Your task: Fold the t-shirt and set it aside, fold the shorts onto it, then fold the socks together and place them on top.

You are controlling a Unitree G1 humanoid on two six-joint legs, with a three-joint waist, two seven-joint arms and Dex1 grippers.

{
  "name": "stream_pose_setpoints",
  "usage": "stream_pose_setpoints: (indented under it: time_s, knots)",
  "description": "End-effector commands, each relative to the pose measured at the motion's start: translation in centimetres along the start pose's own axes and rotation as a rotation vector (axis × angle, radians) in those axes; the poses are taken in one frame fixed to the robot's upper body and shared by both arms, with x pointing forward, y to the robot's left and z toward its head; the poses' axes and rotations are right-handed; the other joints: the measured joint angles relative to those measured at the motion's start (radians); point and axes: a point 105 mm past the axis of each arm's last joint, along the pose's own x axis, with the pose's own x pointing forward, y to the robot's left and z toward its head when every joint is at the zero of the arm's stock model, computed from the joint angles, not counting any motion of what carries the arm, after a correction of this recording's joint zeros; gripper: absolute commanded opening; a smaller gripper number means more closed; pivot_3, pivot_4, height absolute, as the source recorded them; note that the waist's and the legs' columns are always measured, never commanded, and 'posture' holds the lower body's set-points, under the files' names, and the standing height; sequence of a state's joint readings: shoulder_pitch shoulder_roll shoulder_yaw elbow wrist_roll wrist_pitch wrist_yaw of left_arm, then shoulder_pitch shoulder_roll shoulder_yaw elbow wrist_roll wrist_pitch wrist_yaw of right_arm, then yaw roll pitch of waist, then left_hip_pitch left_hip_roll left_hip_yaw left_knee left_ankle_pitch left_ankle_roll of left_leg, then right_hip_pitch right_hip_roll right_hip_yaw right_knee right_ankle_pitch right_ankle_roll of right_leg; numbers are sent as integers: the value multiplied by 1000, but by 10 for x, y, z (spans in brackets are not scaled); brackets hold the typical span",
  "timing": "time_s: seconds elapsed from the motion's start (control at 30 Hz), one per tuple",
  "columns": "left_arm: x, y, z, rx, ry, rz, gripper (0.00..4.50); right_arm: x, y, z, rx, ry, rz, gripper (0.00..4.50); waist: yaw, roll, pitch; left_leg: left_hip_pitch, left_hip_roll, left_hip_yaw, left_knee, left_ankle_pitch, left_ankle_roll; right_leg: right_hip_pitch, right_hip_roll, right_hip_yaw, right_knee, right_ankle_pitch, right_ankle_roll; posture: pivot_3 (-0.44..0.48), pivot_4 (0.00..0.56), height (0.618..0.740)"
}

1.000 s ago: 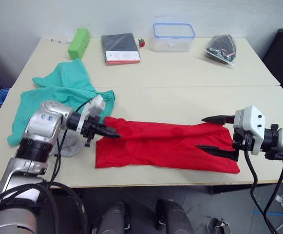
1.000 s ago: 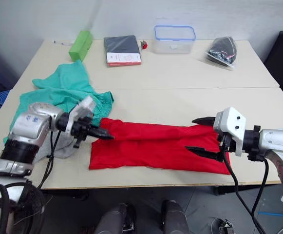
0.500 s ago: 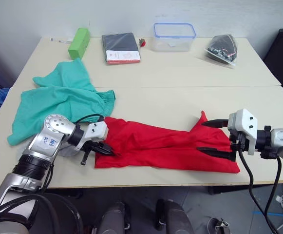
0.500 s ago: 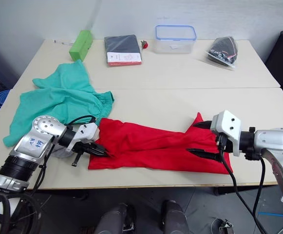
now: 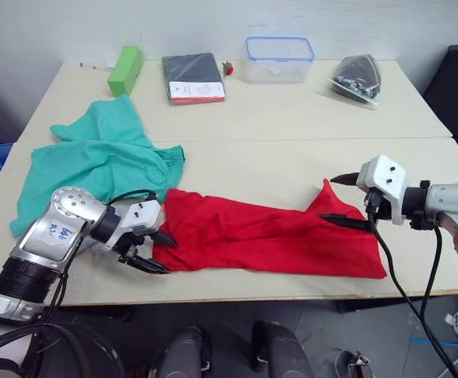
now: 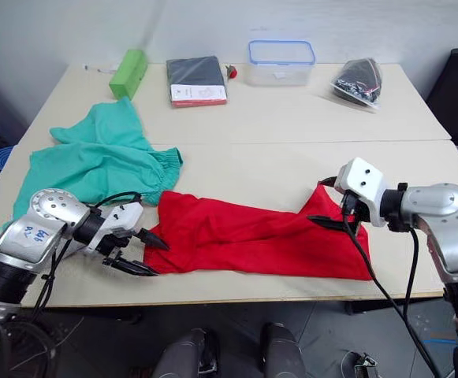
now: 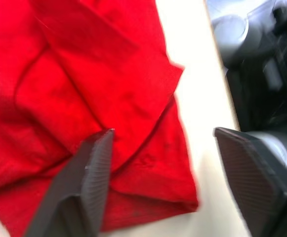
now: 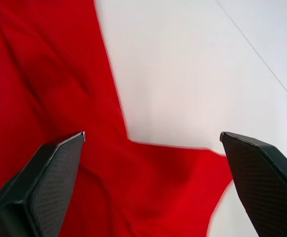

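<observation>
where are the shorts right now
The shorts lie spread on the table's left side in the head views, behind the left tool, their waistband edge next to the left end of the t-shirt.

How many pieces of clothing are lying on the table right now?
2 clearly: the red t-shirt stretched along the near edge between both tools, and the teal shorts at the robot's left. The socks may be hidden behind the left arm.
</observation>
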State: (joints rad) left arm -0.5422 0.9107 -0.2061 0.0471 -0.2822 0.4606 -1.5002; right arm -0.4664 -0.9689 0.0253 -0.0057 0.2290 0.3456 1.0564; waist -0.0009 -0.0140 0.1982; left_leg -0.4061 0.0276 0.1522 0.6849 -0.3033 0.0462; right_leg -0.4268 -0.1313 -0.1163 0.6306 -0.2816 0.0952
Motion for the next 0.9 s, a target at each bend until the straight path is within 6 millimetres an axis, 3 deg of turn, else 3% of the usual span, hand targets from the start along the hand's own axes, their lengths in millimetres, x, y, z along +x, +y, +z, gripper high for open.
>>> stream_pose_setpoints:
  time_s: [0.03, 0.2, 0.33, 0.43, 0.53, 0.67, 0.9]
  knots:
    - [-15, 13, 31, -39, -150, 56, 3346, -8, -20, -16, -33, 92, -58, 4500, 3, 0, 0, 0, 0, 0, 0, 0, 0, 0, 0, 0, 0, 0, 0, 0, 150, 740]
    - [-28, 51, 68, -160, -357, 177, 3346, -13, -34, -35, 139, 121, -99, 4500, -2, 0, 0, -1, -3, 0, 0, 1, 2, 0, 2, -1, 3, 1, 2, 0, 150, 740]
    - [-18, 76, 62, -153, -305, 275, 3346, -13, -41, -37, 279, 86, -122, 4500, -10, 0, 0, 0, -2, 1, 0, 2, 2, 0, 3, 0, 7, 1, 2, 0, 150, 740]
    - [-5, 88, 54, -103, -231, 315, 3346, -9, -48, -27, 371, 32, -135, 4500, -19, 0, 0, 0, -1, 1, 0, 2, 1, 0, 4, 0, 7, 1, 2, 0, 150, 740]
    - [9, 90, 57, -53, -221, 273, 3346, 0, -60, -8, 432, -2, -167, 4500, -27, 0, 0, 0, -2, 2, 0, 3, 0, -1, 3, 1, 7, 1, 2, 0, 150, 740]
    - [10, 75, 76, -10, -287, 166, 3346, 18, -62, 6, 550, -1, -162, 4500, -27, 0, 0, -1, 0, 2, 0, 2, -1, -3, 2, 1, 8, 1, 1, 0, 150, 740]
    - [6, 71, 79, 5, -301, 166, 3346, 36, -55, -1, 635, 78, -175, 4500, -24, 0, 0, -1, -2, 1, -1, 2, 0, -2, 1, 0, 8, 0, 1, 0, 150, 740]
